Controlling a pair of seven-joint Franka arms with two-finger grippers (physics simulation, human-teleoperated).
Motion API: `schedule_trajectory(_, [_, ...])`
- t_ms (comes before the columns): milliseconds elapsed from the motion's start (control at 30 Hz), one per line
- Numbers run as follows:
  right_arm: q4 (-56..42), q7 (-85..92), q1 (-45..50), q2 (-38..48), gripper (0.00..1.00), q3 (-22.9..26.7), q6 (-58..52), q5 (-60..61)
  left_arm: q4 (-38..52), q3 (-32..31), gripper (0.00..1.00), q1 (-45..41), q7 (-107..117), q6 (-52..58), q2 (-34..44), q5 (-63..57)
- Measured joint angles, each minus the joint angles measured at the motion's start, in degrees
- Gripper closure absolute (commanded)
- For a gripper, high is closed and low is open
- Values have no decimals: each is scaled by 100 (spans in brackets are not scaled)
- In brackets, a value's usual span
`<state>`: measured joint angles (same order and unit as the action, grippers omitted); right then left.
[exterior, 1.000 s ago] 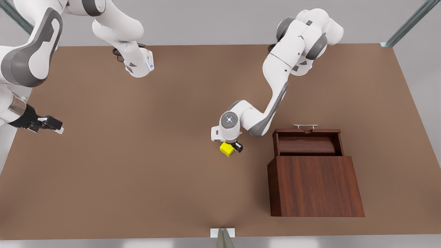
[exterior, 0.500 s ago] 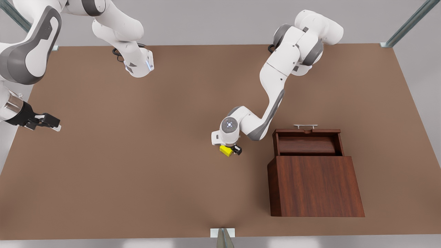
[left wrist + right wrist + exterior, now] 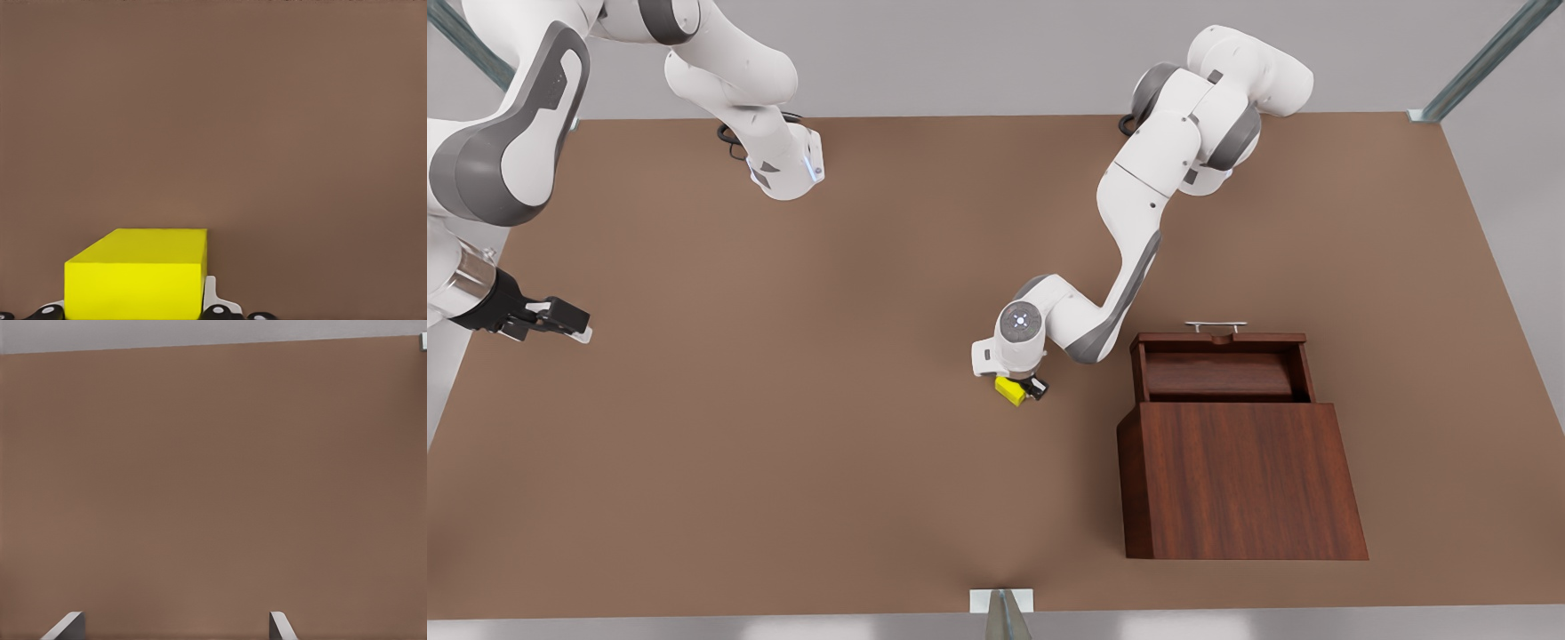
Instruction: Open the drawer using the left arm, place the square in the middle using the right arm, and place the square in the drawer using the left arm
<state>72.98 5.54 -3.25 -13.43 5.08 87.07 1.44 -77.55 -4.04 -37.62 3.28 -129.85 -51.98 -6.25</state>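
Already the drawer (image 3: 1218,366) stands pulled out of its cabinet (image 3: 1240,480), handle (image 3: 1215,327) facing the arms, so the cavity is ready. Beside it, the square (image 3: 1010,389) sits at the middle of the tabletop (image 3: 783,444), where the left gripper (image 3: 1021,388) reaches it. That arm is folded low, wrist pointing straight down, fingers (image 3: 217,303) pinching the square's sides, apparently ready to lift. Far off at the front view's left, the right gripper (image 3: 560,322) waits above bare table, fingers (image 3: 280,627) spread apart.
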Motion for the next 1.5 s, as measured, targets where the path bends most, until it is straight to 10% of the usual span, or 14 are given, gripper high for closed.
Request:
schedule_trajectory(533, [-3,20,-3,-15,0,-11,30,9,-28,111,30,81,187,857,1536,-21])
schedule_trajectory(1400, [-7,30,17,-35,0,-18,74,-1,-1951,2532,29,93,-2419,2123,3301,611])
schedule_trajectory(1500, [-6,30,18,-35,0,-18,84,2,-1969,2574,0,99,-2709,2135,3215,637])
